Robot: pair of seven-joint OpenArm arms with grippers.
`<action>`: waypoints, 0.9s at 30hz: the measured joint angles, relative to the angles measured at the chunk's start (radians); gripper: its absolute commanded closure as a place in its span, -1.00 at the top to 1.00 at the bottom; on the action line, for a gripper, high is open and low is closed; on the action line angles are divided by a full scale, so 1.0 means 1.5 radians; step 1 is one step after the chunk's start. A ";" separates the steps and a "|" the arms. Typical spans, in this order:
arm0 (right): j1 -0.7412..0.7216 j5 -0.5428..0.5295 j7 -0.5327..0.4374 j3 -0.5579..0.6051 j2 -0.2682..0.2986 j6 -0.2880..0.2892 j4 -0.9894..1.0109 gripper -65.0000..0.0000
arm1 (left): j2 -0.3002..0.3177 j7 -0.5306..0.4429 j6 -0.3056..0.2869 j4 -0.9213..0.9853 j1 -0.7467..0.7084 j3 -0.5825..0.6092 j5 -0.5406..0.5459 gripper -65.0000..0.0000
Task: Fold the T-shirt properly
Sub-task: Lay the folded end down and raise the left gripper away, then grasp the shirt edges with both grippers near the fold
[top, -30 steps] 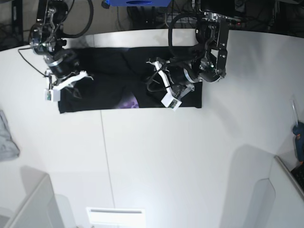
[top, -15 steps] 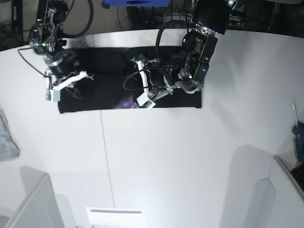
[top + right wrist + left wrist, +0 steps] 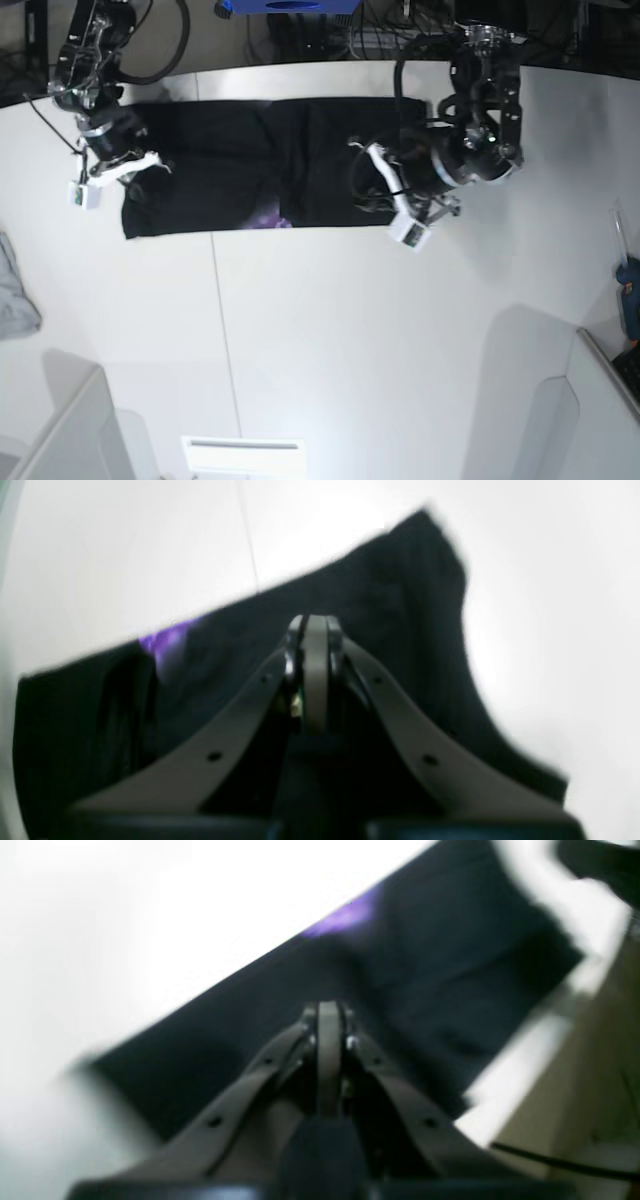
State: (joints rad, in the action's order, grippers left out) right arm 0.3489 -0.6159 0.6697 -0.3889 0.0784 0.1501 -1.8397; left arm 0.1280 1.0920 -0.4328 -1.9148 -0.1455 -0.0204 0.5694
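Observation:
The black T-shirt (image 3: 250,165) lies as a long folded band across the far side of the white table (image 3: 350,330), with a patch of purple print (image 3: 270,215) at its near edge. My left gripper (image 3: 365,190) hovers over the band's right end. In the left wrist view the left gripper (image 3: 327,1010) is shut above the dark T-shirt (image 3: 450,980), and no cloth shows between the fingertips. My right gripper (image 3: 145,178) is over the band's left end. The right wrist view shows the right gripper (image 3: 315,622) shut over the T-shirt (image 3: 400,580).
A small grey cloth (image 3: 15,290) lies at the table's left edge. A blue object (image 3: 628,285) sits at the right edge. White box walls rise at the near left (image 3: 60,430) and near right (image 3: 600,400). Cables and equipment stand behind the table.
My left arm pulled back from the middle of the T-shirt to its right end, and its gripper went from open to shut. The right arm shifted slightly left and farther back.

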 measured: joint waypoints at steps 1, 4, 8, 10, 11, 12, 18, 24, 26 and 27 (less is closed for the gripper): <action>-0.012 -0.001 0.023 -0.007 -0.001 0.000 0.001 -1.00 | 0.008 -0.002 0.000 -0.002 -0.009 -0.029 -0.003 -1.00; -0.047 0.001 0.081 -0.057 -0.002 0.005 0.001 -0.23 | 0.028 -0.012 -0.006 -0.004 -0.050 -0.114 0.005 -1.00; -0.072 0.005 0.156 -0.091 -0.013 0.022 0.001 0.25 | 0.067 -0.081 -0.003 -0.001 -0.105 -0.220 -0.002 -1.00; -0.093 0.002 0.200 -0.107 -0.017 0.055 0.004 0.25 | 0.085 -0.121 -0.003 0.000 -0.132 -0.247 -0.004 -1.00; -0.106 -0.004 0.221 -0.117 -0.017 0.066 0.011 0.25 | 0.092 -0.144 -0.003 0.000 -0.147 -0.256 -0.004 -1.00; -0.119 -0.004 0.240 -0.128 -0.016 0.067 0.020 0.25 | 0.098 -0.158 -0.003 -0.001 -0.161 -0.262 -0.002 -1.00; -0.157 0.001 0.295 -0.155 0.017 0.072 0.107 0.25 | 0.126 -0.239 -0.006 0.050 -0.214 -0.266 0.001 -1.00; -0.172 0.005 0.304 -0.157 0.048 0.070 0.180 0.26 | 0.120 -0.248 -0.006 0.107 -0.221 -0.263 0.001 -1.00; -0.170 0.004 0.310 -0.155 0.046 0.070 0.188 0.27 | 0.120 -0.252 -0.004 0.109 -0.217 -0.258 -0.001 -1.00; -0.170 0.002 0.320 -0.155 0.046 0.071 0.192 0.27 | 0.120 -0.253 0.000 0.110 -0.215 -0.242 -0.001 -1.00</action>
State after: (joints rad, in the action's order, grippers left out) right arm 0.0944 -0.6125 1.1500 -0.6216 0.1478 0.2565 -1.5513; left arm 0.3077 0.7128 -0.4324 -1.7500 -0.4675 -0.3836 0.5678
